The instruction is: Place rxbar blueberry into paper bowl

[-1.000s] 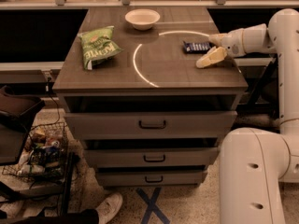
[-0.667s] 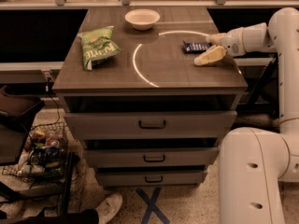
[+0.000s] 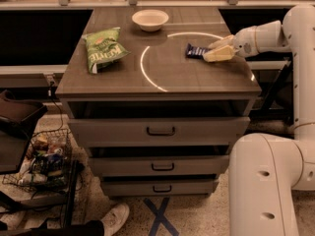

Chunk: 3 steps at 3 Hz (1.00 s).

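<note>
Nearest to us, on the floor in front of the cabinet [image 3: 162, 132], we see a white shoe [image 3: 115, 218] off its front left corner and a blue tape cross [image 3: 158, 215] below its lowest drawer. The robot's white base [image 3: 266, 186] stands at the cabinet's front right corner, and a wire basket [image 3: 42, 161] full of small items sits at its left side.

On the cabinet's wooden top, a green chip bag [image 3: 103, 48] lies toward the left edge. The rxbar blueberry [image 3: 196, 50] lies flat on the right half of the top, near the right edge and about midway from front to back.

The gripper [image 3: 208, 52] reaches in over the cabinet's right edge, low above the top. Its jaws have just shut, the tips at the bar's right end. They grip the wrapper, but have nothing lifted yet.

The paper bowl [image 3: 150, 19] sits at the cabinet's back edge, near its middle, upright and well apart from the bar.
</note>
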### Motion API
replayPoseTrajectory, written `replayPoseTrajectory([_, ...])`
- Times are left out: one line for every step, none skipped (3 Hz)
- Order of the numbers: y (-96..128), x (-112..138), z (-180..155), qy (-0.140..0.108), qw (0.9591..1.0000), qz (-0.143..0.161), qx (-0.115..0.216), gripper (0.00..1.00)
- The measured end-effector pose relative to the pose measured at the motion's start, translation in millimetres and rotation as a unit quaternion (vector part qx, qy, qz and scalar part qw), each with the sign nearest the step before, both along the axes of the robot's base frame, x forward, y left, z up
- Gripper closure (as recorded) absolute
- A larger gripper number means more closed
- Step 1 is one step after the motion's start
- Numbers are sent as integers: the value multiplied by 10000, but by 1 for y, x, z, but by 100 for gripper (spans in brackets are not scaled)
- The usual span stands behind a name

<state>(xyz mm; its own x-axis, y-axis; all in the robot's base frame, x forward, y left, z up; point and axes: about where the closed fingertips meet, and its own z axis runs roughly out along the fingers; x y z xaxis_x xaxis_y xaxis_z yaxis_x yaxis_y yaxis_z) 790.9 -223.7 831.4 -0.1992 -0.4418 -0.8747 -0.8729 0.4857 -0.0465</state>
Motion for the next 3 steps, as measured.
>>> replayPoseTrajectory([0, 0, 0, 0, 10000, 0, 0, 100])
replayPoseTrajectory([-3, 11, 27, -295, 9991, -251, 197, 100])
replayPoseTrajectory([0, 30, 70, -831, 9948, -564, 164, 100])
